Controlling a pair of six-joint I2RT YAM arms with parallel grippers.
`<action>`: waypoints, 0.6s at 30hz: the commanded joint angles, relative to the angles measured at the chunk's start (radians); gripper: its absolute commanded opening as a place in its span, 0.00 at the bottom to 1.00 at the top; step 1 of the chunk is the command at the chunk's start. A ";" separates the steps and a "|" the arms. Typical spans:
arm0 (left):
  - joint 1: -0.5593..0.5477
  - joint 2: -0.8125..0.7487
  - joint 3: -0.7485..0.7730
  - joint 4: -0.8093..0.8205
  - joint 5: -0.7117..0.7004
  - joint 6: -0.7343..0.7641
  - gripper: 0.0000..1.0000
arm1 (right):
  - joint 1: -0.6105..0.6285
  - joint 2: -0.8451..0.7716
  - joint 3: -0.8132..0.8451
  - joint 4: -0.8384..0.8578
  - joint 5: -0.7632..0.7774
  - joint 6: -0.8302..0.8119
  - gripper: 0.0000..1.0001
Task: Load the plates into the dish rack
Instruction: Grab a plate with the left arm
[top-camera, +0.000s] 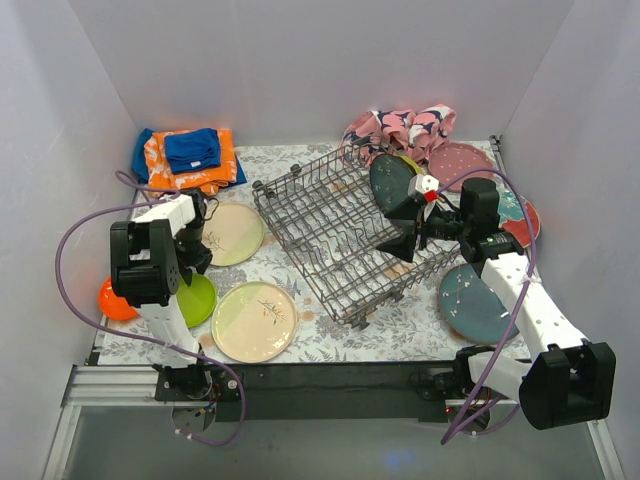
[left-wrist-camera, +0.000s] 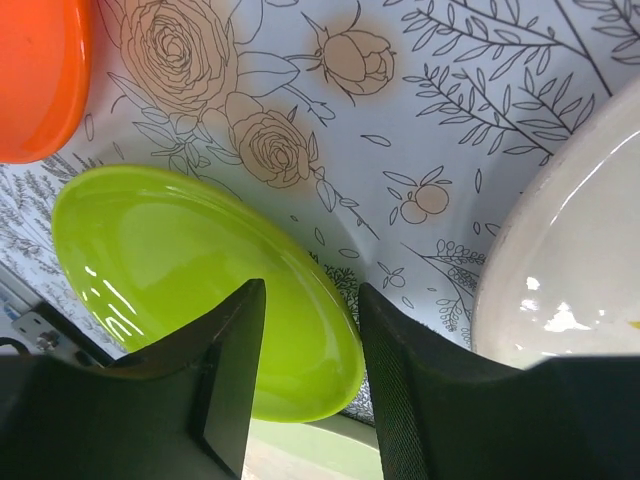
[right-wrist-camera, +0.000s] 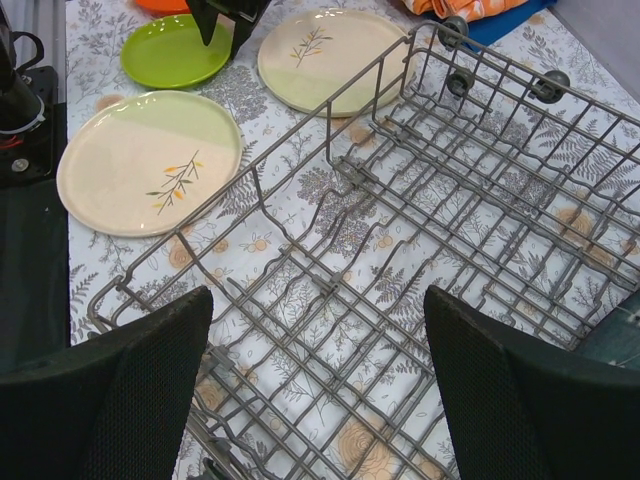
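The grey wire dish rack (top-camera: 330, 240) sits mid-table, turned at an angle. A dark green plate (top-camera: 392, 183) stands upright at its far right corner. My right gripper (top-camera: 400, 228) hovers over the rack's right side, wide open and empty; in the right wrist view it (right-wrist-camera: 315, 350) looks down on the tines (right-wrist-camera: 400, 250). My left gripper (top-camera: 200, 262) is closing and low over the lime green plate (top-camera: 195, 298). In the left wrist view its jaws (left-wrist-camera: 310, 340) straddle that plate's rim (left-wrist-camera: 200, 270) without gripping it.
Cream leaf-sprig plates (top-camera: 233, 233) lie at front (top-camera: 254, 321) and left of the rack. An orange plate (top-camera: 115, 300) is far left. Teal (top-camera: 475, 300), red (top-camera: 522, 222) and dotted pink (top-camera: 462, 160) plates lie right. Orange and blue cloths (top-camera: 185, 155) and a pink-navy cloth (top-camera: 400, 125) lie behind.
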 joint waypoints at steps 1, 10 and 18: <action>-0.014 0.036 0.034 -0.040 -0.081 -0.035 0.40 | -0.002 -0.024 -0.010 0.035 -0.029 0.014 0.91; -0.014 0.062 0.047 -0.033 -0.072 -0.050 0.30 | -0.004 -0.021 -0.011 0.040 -0.029 0.014 0.90; -0.014 0.074 0.036 -0.008 -0.041 -0.067 0.10 | -0.004 -0.021 -0.016 0.041 -0.024 0.014 0.90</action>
